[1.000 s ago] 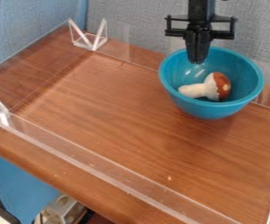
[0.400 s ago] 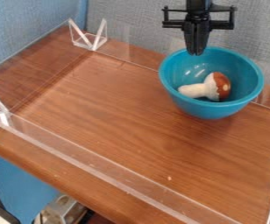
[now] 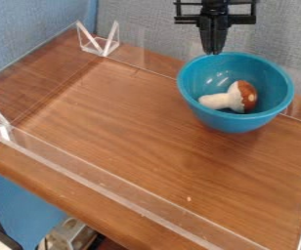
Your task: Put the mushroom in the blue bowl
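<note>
Placement judged complete: the mushroom [image 3: 232, 96] lies on its side inside the bowl [image 3: 235, 95], on the table [image 3: 127, 137]. The gripper [image 3: 215, 44] hangs above the bowl's far rim, fingers clenched, holding nothing. Nothing appears left but withdrawal.

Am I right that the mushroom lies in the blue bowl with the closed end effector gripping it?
Not quite. The mushroom does lie in the blue bowl, but the closed end effector is not gripping it: in the camera view it hangs empty above the bowl's far rim.
</note>
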